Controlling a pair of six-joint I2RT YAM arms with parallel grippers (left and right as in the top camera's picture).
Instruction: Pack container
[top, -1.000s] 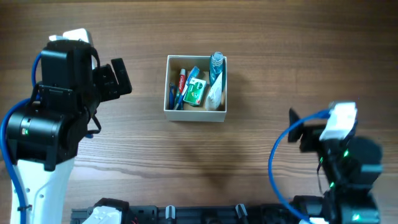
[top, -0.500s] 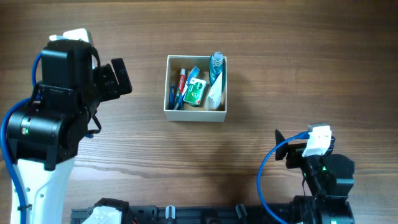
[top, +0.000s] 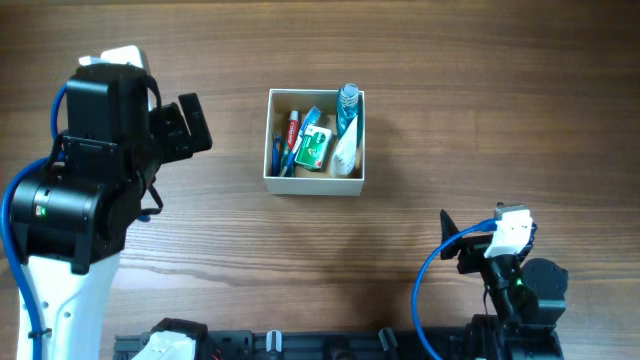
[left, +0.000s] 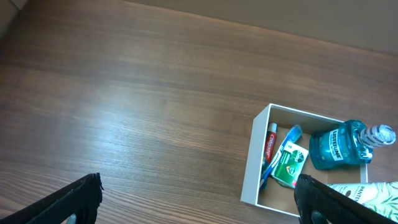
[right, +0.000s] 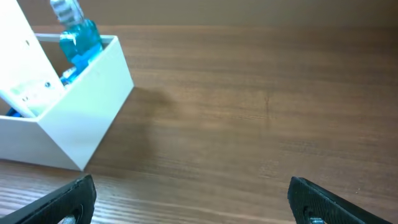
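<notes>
The container (top: 313, 184) is a square white-walled box with a tan inside, at the table's middle back. In it lie a blue mouthwash bottle (top: 346, 108), a green packet (top: 313, 148), a white tube (top: 344, 153), a toothpaste tube (top: 292, 128) and a blue toothbrush (top: 277, 152). It also shows in the left wrist view (left: 251, 168) and the right wrist view (right: 93, 118). My left gripper (top: 192, 125) is open and empty, left of the box. My right gripper (top: 455, 242) is open and empty, at the front right, apart from the box.
The wooden table (top: 450, 90) lies bare around the box. A black rail (top: 300, 345) runs along the front edge. The left arm's white base (top: 60, 300) stands at the front left.
My right arm has drawn back toward the front edge and a little left, lower over the table. The left arm and the box's contents have not moved.
</notes>
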